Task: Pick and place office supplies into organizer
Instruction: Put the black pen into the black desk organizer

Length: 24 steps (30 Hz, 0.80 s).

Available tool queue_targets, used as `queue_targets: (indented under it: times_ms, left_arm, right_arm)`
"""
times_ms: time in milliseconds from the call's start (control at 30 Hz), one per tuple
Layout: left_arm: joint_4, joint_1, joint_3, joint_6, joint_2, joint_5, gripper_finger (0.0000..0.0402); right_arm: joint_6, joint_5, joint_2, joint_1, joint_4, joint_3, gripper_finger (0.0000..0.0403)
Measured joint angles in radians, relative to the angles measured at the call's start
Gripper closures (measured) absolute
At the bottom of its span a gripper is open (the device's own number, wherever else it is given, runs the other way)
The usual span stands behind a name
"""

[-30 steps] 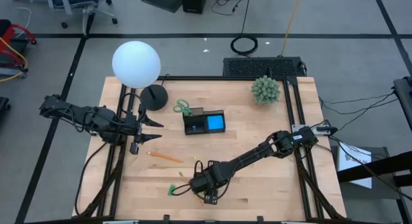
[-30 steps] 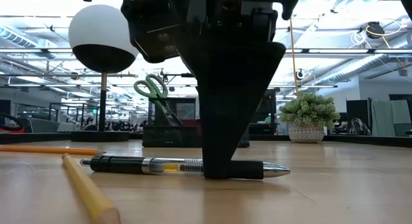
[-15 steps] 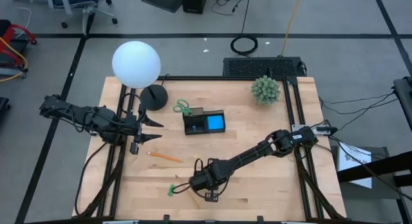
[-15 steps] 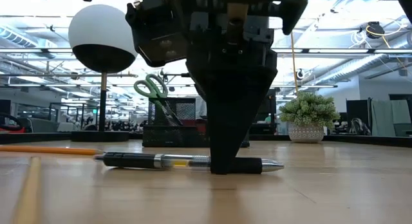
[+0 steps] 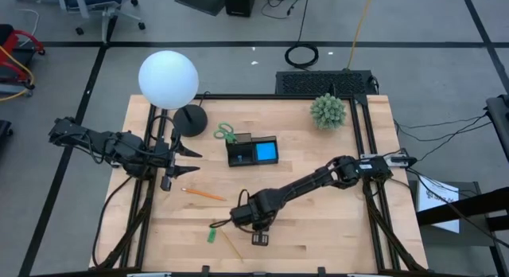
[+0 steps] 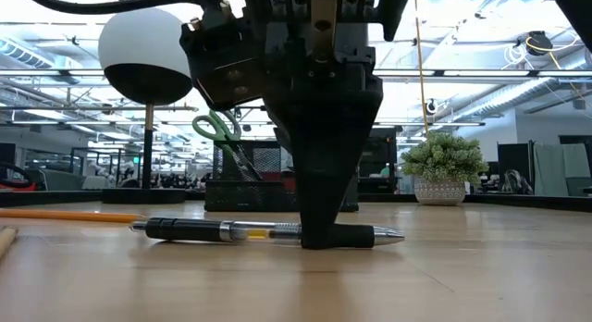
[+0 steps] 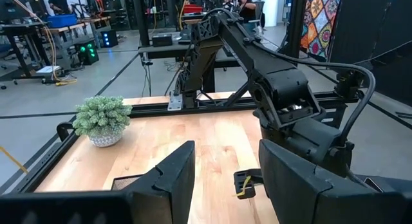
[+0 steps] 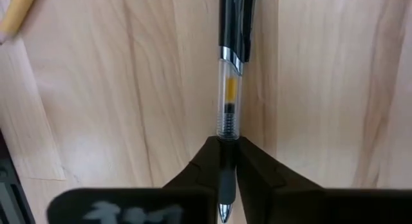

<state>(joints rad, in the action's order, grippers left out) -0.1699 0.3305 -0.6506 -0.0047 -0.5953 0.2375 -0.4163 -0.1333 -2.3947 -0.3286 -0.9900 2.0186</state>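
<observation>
One dark pen point(image 6: 264, 232) lying flat on the wood near the front edge of the desk, a little left of its middle; black barrel, clear midsection with a yellow insert and a spring, silver tip; pinched at its rubber grip by the right gripper point(image 8: 226, 161), fingers closed tight on it and reaching down to the tabletop. Farther back, toward the rear edge, the black organizer point(image 5: 252, 151) with a blue sticky pad point(image 5: 266, 153) inside and green-handled scissors point(image 5: 226, 134) leaning at its left end; round lamp base point(image 5: 190, 118) and white globe point(image 5: 168, 78) near the rear-left corner, potted plant point(image 5: 328, 111) toward the rear right. Between organizer and pen, an orange pencil point(image 5: 202, 195); near the front edge, a small green piece point(image 5: 212, 236). Left gripper point(image 5: 193, 155) hanging at the left edge, fingers spread, holding nothing. From table height, pen detail plain, but much of the organizer hidden behind the gripper; from above, pen almost wholly covered by the arm.
</observation>
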Motion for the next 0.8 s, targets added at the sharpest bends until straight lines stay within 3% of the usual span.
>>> queue_targets:
  times_ms: [200,467,800]
  left_arm:
    - [0.000,0.000,0.000,0.002,0.000,0.000,0.0229]
    - [-0.001,0.000,0.000,0.025,0.023,0.000,0.0229]
    - [-0.095,0.000,0.000,-0.002,0.127,0.000,0.0229]
  right_arm:
    - [0.017,0.010,0.011,0.011,0.018,-0.002,0.0386]
    - [0.039,0.151,0.044,0.033,0.061,-0.003,0.0386]
    - [0.100,0.229,0.090,0.074,0.194,-0.002,0.0386]
